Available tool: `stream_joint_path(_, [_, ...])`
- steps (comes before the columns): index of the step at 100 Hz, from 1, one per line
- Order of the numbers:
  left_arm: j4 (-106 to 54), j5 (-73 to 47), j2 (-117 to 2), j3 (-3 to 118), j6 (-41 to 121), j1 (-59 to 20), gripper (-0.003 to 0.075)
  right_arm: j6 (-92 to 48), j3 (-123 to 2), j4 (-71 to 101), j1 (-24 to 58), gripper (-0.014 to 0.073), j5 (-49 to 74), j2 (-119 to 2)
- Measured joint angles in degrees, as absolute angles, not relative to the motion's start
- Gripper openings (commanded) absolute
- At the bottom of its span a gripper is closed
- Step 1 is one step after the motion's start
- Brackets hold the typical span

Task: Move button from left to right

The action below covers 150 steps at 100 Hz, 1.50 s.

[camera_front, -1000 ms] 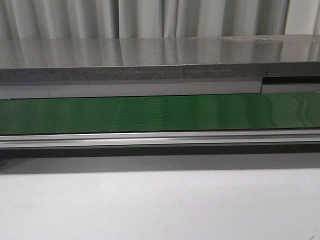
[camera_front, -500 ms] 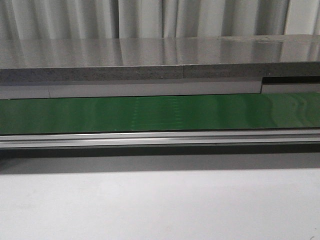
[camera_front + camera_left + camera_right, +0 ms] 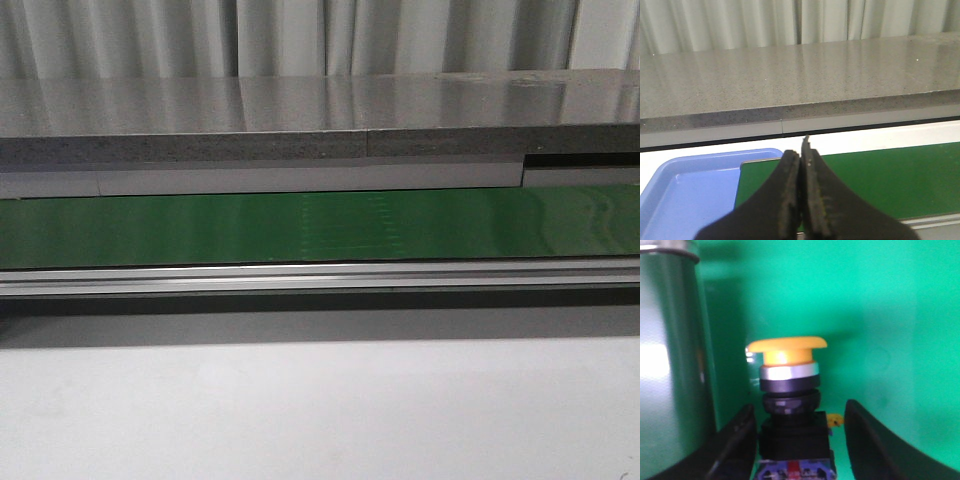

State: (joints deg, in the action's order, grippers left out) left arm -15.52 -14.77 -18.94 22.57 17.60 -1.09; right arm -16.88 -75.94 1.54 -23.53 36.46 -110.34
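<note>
The button [image 3: 786, 345] lies on its side on the green belt [image 3: 880, 315] in the right wrist view, yellow-orange cap at one end and black body with blue and red marks at the other. My right gripper [image 3: 799, 406] is open with one finger on each side of the black body. One finger is close against the body and the other stands apart from it. My left gripper [image 3: 801, 150] is shut and empty, above the end of the green belt [image 3: 880, 180]. The front view shows neither the button nor a gripper.
A blue tray [image 3: 685, 195] lies beside the belt's end near my left gripper. A shiny metal rail [image 3: 670, 365] runs close beside the button. A grey stone counter [image 3: 300, 105] lies behind the belt [image 3: 150, 225], with a white table [image 3: 320, 410] in front.
A faint pattern on the green belt has shifted to the right in the front view. Nothing else there has moved.
</note>
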Motion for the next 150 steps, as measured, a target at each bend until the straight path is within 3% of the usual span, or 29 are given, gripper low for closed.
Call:
stream_joint_path(49, [-15.52, -14.77, -18.94, 22.57, 17.60, -1.09, -0.0020, -16.88, -76.27, 1.20, -23.53, 0.0458, 36.69, -110.02])
stream_joint_path(77, [-15.52, -14.77, -18.94, 22.57, 17.60, -1.09, -0.0020, -16.29, -76.96, 3.08, -22.57, 0.0458, 34.30, -103.22])
stream_joint_path(150, [-15.52, -14.77, -18.94, 22.57, 17.60, -1.09, -0.0020, -16.21, -72.17, 8.66, -2.38, 0.0458, 27.81, -81.16])
